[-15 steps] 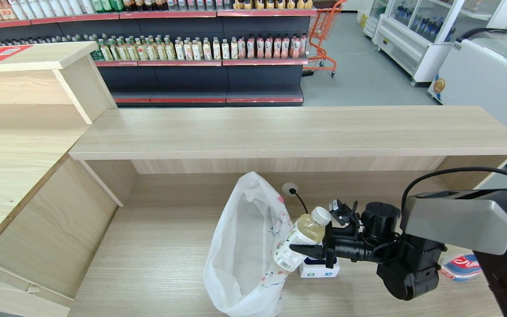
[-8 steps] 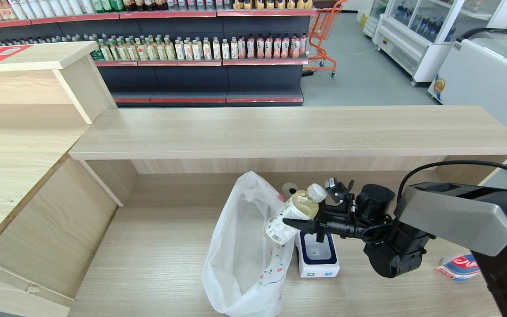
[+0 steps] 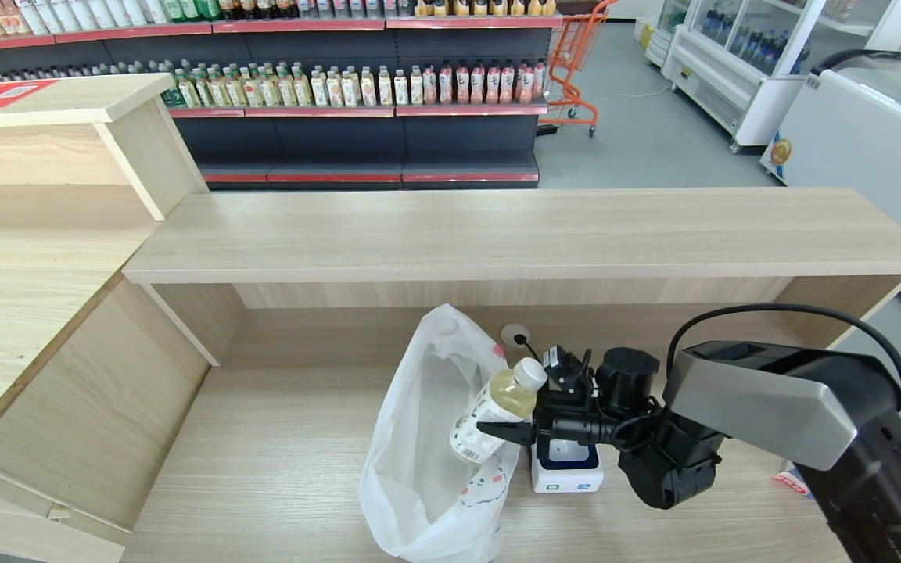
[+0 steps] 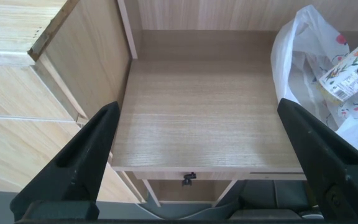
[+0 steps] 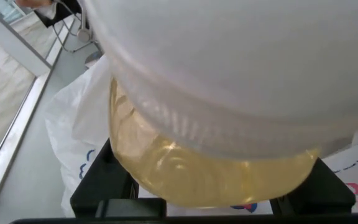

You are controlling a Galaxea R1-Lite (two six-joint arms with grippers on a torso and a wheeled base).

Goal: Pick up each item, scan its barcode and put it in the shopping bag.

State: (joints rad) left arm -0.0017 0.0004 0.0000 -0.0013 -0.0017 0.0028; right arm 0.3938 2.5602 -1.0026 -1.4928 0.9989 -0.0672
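The right pincer (image 3: 500, 429) has carried the tilted bottle (image 3: 495, 409) leftward, first up off the scanner (image 3: 566, 474), then slightly down, so its base now hangs over the shopping bag (image 3: 419, 438) mouth

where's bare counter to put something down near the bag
Widest bare stretch: the lower counter between the side panel and the shopping bag. The upper ledge is bare too. Crowded right of the bag: scanner, right gripper holding the bottle.
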